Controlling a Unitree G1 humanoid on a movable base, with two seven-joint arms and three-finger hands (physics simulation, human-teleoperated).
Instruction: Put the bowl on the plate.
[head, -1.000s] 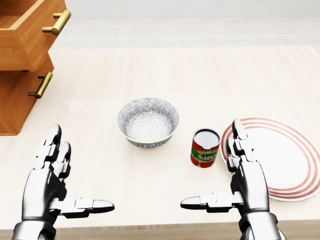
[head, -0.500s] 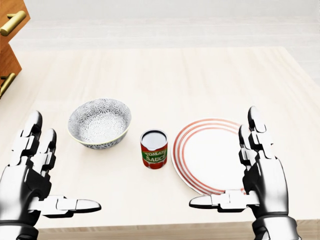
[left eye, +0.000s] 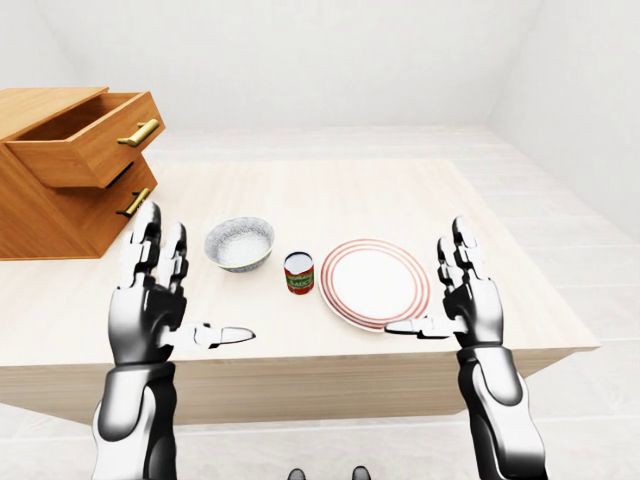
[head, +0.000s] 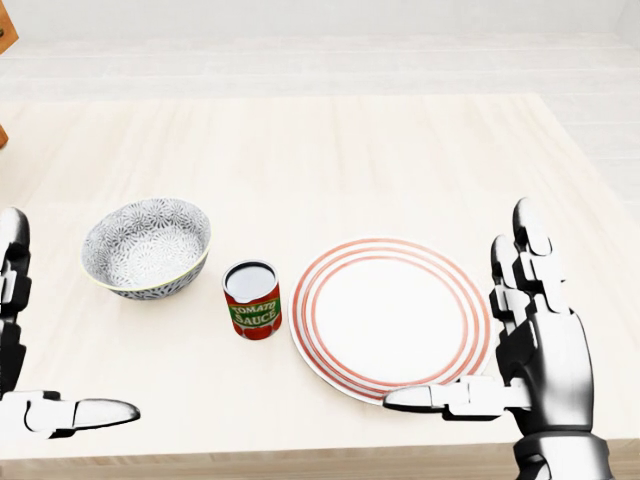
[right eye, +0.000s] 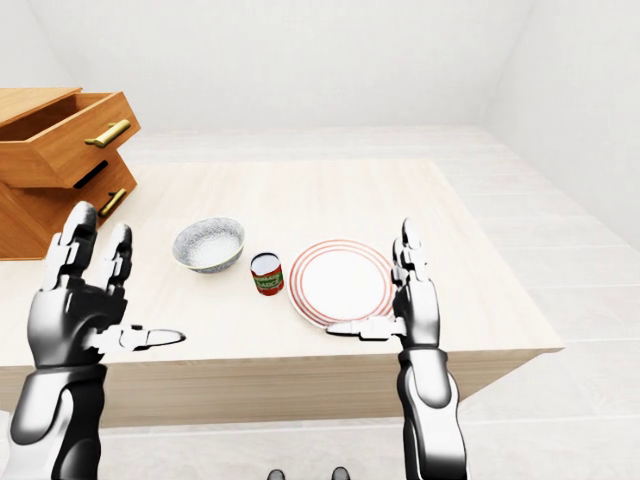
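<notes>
Bright even light, soft faint shadows, sharp renders.

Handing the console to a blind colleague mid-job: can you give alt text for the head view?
A patterned bowl stands on a pale wooden table at left, a tomato sauce can beside it and an empty red-ringed plate to the right. Both hands are open at the bottom corners, the right hand by the plate, the left hand mostly cut off.
</notes>
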